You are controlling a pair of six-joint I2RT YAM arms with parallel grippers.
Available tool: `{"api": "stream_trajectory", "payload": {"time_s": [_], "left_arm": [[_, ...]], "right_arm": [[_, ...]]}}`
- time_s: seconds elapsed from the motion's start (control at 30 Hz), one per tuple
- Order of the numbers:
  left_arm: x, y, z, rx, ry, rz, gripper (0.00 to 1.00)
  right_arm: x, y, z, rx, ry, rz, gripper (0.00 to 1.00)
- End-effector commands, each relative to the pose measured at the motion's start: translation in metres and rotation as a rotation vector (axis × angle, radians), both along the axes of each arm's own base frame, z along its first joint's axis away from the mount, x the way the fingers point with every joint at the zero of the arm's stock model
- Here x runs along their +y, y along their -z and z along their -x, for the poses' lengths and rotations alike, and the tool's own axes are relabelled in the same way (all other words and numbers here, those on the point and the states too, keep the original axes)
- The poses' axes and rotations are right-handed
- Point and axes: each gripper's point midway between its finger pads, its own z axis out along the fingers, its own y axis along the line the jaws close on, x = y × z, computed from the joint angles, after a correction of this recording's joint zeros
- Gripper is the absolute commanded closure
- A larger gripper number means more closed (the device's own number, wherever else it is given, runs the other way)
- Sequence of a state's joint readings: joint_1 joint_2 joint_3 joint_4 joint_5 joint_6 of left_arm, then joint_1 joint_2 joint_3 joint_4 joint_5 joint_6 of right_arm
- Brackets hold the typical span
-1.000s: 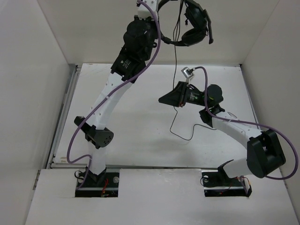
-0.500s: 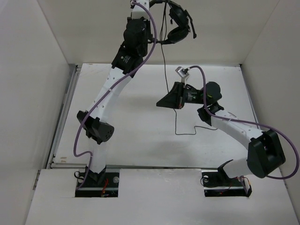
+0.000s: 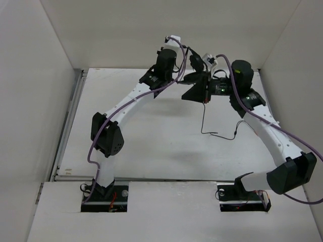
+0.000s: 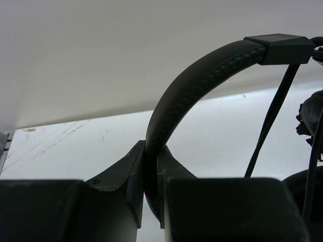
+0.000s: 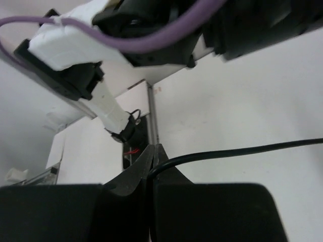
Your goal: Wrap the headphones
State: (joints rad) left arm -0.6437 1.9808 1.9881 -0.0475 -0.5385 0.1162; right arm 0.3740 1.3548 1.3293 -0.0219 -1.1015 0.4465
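- You are looking at a white table (image 3: 141,131) from above, with both arms reaching toward the middle of its far edge and meeting there in the air.
- The left gripper (image 4: 150,171) is clenching the headphones (image 4: 202,75) by the padded headband – its wrist camera shows the band wedged between the two fingers, curving up and to the right.
- The headphones are hanging clear of the table, above its far edge; the earcups are crowding against the right arm's wrist, so their exact pose is hard to make out.
- The right gripper (image 5: 151,161) is pinching the thin black cable (image 5: 242,149) with its jaws closed on it, the cord running off to the right.
- Below that grip, the cable is dropping straight to the table and trailing toward the right edge in a loose bend.
- The plugs are too small to find.
- Strands of cable are showing across the headset by the end of the headband – so, judging from this, the winding is already under way.
- Part of the job is looking undone: the slack length lying on the table needs gathering round the headset.
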Motion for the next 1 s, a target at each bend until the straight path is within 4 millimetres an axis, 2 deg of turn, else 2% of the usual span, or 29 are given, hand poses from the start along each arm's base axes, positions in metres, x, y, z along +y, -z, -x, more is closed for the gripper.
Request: {"api": "stream_trajectory", "payload": {"time_s": [0.0,0.1,0.23,0.3,0.5,0.7,0.83,0.97], "left_arm": [[0.013,-0.086,0.030,-0.178,0.001,0.134,0.99],[0.011,-0.070,0.038,-0.146,0.020,0.106,0.99],[0.008,-0.059,0.047,-0.124,0.036,0.083,0.99],[0.005,-0.053,0.052,-0.113,0.047,0.072,0.99],[-0.015,-0.028,0.073,-0.066,0.109,0.035,0.99],[-0.023,-0.001,0.091,-0.017,0.146,-0.003,0.99],[-0.027,0.006,0.097,0.001,0.167,-0.010,0.99],[-0.037,0.008,0.108,0.023,0.211,-0.001,0.99]], "right_arm": [[-0.038,-0.006,-0.007,-0.180,0.098,0.134,0.99],[-0.063,0.000,-0.021,-0.283,0.195,0.270,0.98],[-0.090,0.027,-0.040,-0.430,0.304,0.528,0.99],[-0.105,0.028,-0.057,-0.489,0.384,0.618,1.00],[-0.142,-0.013,-0.097,-0.692,0.607,0.758,1.00],[-0.174,-0.054,-0.117,-0.883,0.783,0.884,1.00],[-0.190,-0.065,-0.128,-0.978,0.881,0.983,1.00],[-0.209,-0.069,-0.150,-1.092,1.010,1.096,1.00]]}}
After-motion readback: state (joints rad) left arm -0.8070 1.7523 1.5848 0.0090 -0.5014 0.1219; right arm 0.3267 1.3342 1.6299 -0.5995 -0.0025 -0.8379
